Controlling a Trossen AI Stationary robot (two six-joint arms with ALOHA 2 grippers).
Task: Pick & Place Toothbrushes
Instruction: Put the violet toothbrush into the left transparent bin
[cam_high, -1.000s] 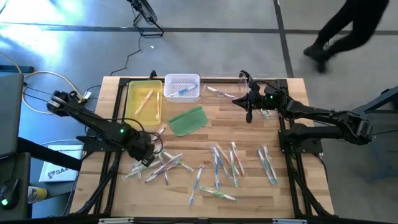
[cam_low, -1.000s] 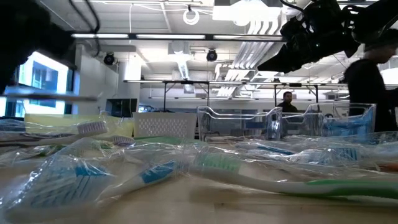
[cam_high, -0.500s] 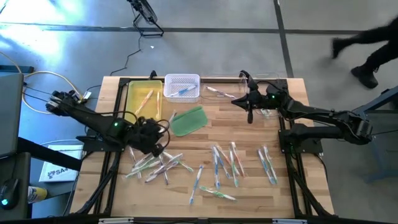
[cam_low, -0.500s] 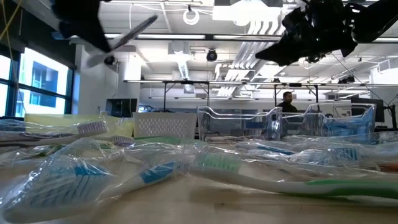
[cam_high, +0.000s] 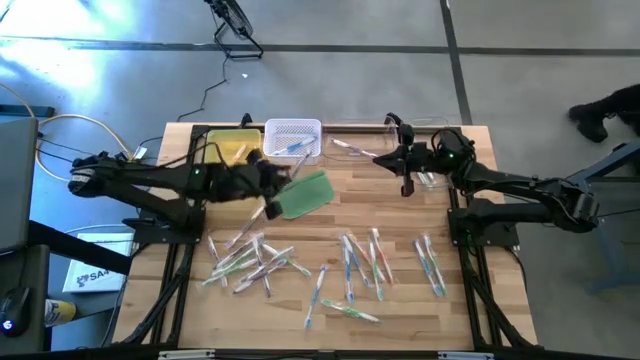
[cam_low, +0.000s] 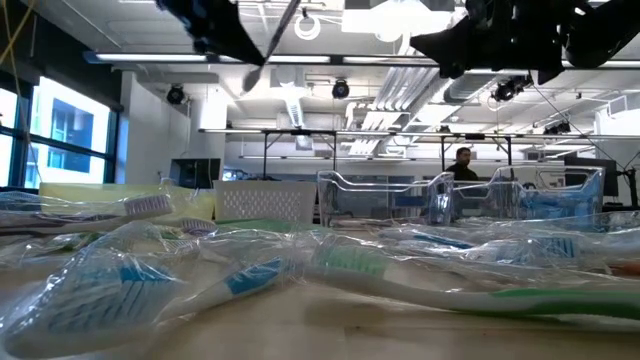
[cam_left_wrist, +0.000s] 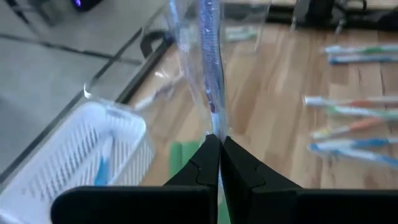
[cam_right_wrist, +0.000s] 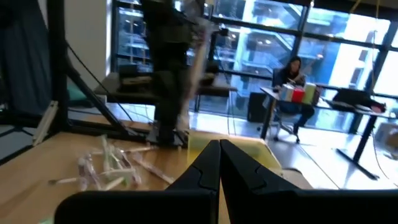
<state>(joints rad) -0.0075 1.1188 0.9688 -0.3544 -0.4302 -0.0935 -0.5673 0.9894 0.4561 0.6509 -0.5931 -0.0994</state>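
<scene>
High view looks straight down, table (cam_high: 330, 225) centred in frame. Low view sits at tabletop level, close to wrapped toothbrushes (cam_low: 300, 275) in the lower frame, facing the room. Each wrist view looks forward past its own fingers. High and left wrist views share the white basket (cam_high: 293, 140).

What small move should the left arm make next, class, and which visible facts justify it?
Probably carry on toward the right gripper and stay shut for a handover. The left gripper is shut on a wrapped toothbrush, raised above the table near the green pad, with the basket just beyond. The right gripper waits shut by the clear tray.
</scene>
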